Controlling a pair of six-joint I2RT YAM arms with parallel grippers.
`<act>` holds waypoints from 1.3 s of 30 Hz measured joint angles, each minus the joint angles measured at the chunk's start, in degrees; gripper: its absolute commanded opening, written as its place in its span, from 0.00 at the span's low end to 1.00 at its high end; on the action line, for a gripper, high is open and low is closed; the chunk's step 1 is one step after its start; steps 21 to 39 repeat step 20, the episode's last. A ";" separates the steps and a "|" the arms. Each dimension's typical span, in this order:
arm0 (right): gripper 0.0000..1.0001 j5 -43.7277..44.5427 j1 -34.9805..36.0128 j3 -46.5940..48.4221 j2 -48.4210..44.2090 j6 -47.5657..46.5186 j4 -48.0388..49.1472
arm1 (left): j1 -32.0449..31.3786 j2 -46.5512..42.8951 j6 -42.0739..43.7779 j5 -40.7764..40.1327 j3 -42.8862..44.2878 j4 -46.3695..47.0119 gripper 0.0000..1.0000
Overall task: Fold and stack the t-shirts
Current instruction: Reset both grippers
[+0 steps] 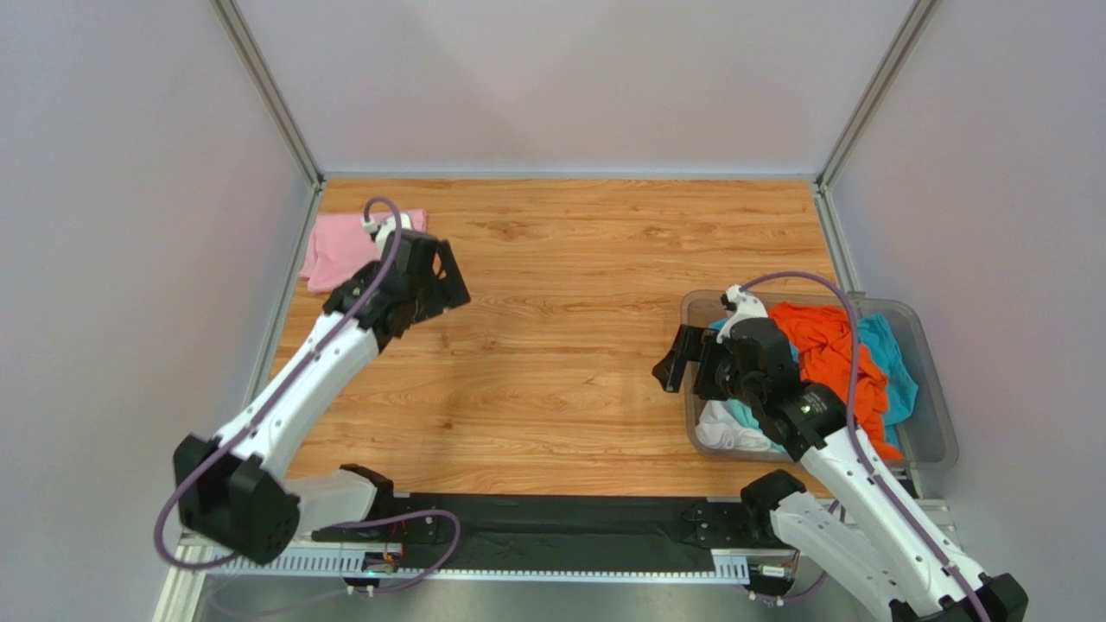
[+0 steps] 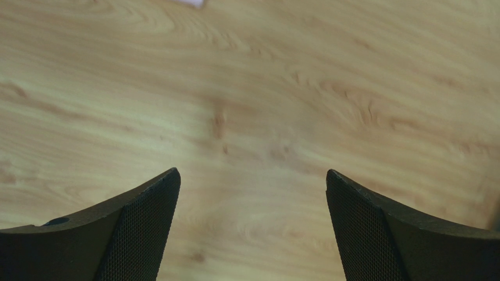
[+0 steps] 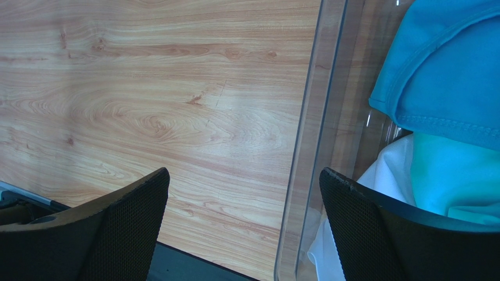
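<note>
From above, your left gripper point(image 1: 439, 283) hangs just beside the pink t-shirt point(image 1: 340, 246) at the table's point(image 1: 584, 259) far left corner. Your right gripper point(image 1: 678, 359) is at the left wall of the clear bin point(image 1: 940, 447).

Left wrist: the jaws are spread wide over bare wood and hold nothing.

Right wrist: the jaws are wide and empty, straddling the bin wall, with the teal t-shirt point(image 3: 446, 70) and white t-shirt point(image 3: 387, 170) inside.

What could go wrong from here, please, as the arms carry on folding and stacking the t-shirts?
1. The open right pincer hangs over the wall of the clear bin; lowering it might hit or clamp the plastic rather than cloth.
2. The teal shirt, white shirt and orange shirt lie heaped together, so one pull may drag several out.
3. The open left pincer is close beside the pink shirt; a sweep could muss it.
</note>
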 measured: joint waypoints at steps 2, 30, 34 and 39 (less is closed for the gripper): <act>1.00 0.17 0.00 -0.57 -1.55 0.61 -0.50 | -3.45 -7.39 -0.81 0.76 -6.40 0.57 1.00; 1.00 -2.05 0.00 -4.70 -10.36 2.91 -0.98 | -6.82 -44.61 -2.84 4.50 -29.75 2.49 1.00; 1.00 -2.05 0.00 -4.70 -10.36 2.91 -0.98 | -6.82 -44.61 -2.84 4.50 -29.75 2.49 1.00; 1.00 -2.05 0.00 -4.70 -10.36 2.91 -0.98 | -6.82 -44.61 -2.84 4.50 -29.75 2.49 1.00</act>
